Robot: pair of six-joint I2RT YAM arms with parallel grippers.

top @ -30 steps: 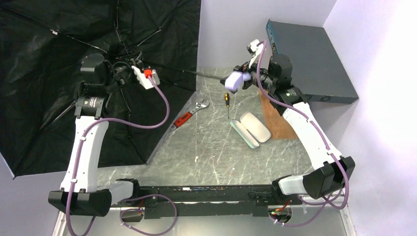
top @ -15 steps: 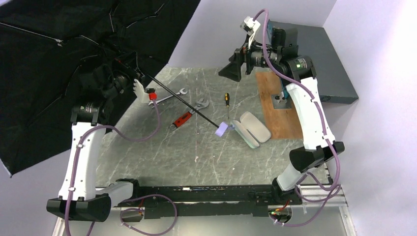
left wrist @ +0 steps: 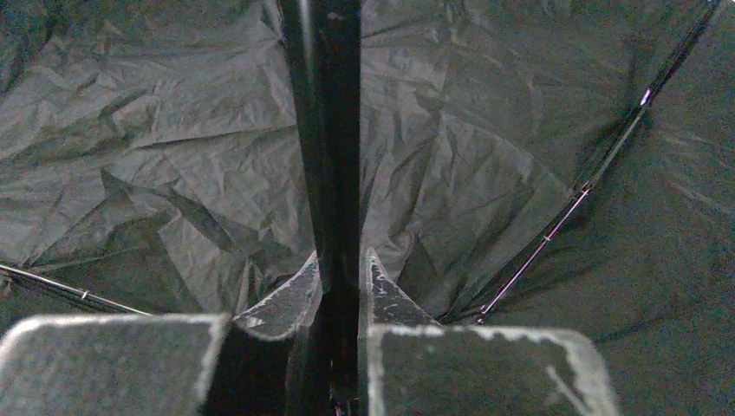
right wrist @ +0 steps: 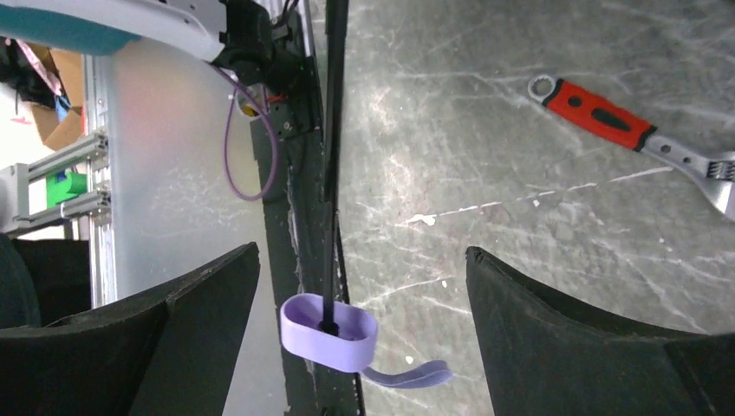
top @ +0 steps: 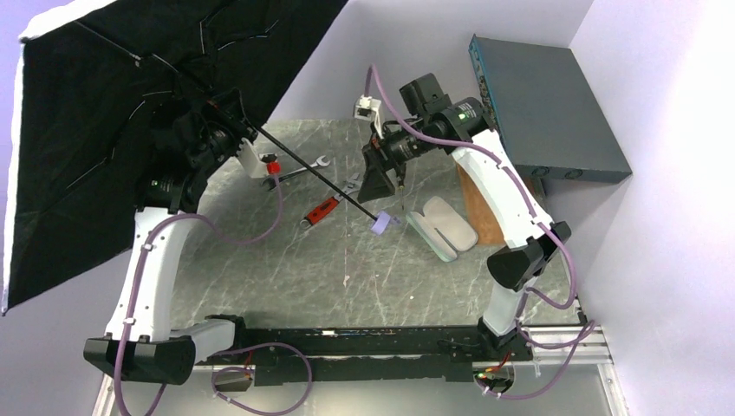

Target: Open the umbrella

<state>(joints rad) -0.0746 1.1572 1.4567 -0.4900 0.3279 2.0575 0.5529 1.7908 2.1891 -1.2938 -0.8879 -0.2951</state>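
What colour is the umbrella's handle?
Pale lavender. The handle shows best in the right wrist view.

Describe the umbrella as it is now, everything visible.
The umbrella is open: black crinkled lining faces the camera, with thin ribs and a pale outer edge along the rim. The canopy tilts up beyond the left side of the table. Its thin black shaft slants down-right to a small lavender handle with a strap loop, near the mint case. The left gripper is shut on the shaft near the canopy; the right gripper is open, near the handle without touching it.
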